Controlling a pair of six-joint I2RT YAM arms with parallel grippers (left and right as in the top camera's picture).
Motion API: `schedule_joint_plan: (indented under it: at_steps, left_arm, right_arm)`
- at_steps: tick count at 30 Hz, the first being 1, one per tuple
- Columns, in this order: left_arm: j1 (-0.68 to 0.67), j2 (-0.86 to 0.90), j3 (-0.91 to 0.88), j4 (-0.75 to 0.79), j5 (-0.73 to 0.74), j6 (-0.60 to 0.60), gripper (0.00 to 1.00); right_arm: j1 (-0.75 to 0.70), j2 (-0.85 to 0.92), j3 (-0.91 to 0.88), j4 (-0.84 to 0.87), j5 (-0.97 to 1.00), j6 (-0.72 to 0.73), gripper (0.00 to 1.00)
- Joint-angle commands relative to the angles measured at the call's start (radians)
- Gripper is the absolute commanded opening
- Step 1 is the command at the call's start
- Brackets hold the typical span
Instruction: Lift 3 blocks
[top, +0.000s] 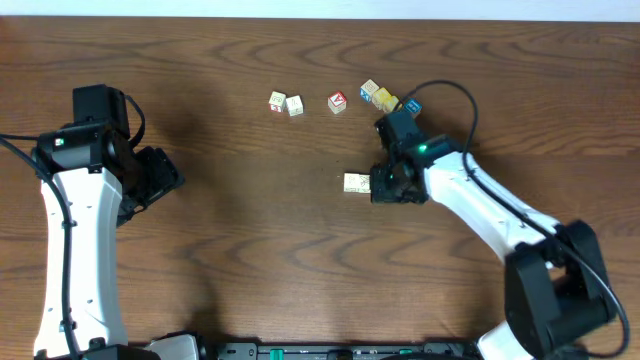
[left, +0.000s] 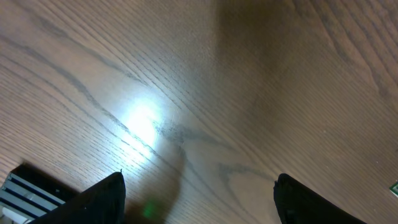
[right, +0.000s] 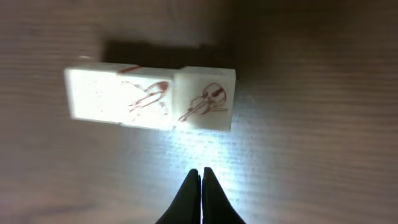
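Lying end-to-end, blocks run crosswise before right hand.

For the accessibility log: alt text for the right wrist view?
Whitish blocks with faint red marks lie side by side on the wooden table, washed out by glare. The right gripper, shut and empty, points at them from the bottom edge without touching.
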Motion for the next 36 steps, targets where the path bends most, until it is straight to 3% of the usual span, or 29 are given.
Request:
schedule_joint_plan:
  at_steps: [1,10,25,32,36]
  left_arm:
    - [0.003,-0.003,0.018,-0.006,-0.007,-0.009,0.77]
    - [0.003,-0.003,0.018,-0.006,-0.007,-0.009,0.77]
    - [0.003,-0.003,0.018,-0.006,-0.007,-0.009,0.77]
    - [0.003,-0.003,0.018,-0.006,-0.007,-0.009,0.77]
    - [0.003,-0.003,0.018,-0.006,-0.007,-0.009,0.77]
  right_arm:
    - [-0.023,-0.083,0.072,-0.050,0.003,-0.026,0.02]
    - [-0.062,-0.124,0.075,0.039,0.002,-0.026,0.01]
    - [0.025,0.095,0.067,0.213,-0.027,-0.026,0.01]
    - [0.025,0.092,0.068,0.211,-0.004,-0.026,0.01]
    - [0.026,0.077,0.074,0.126,-0.099,-0.026,0.01]
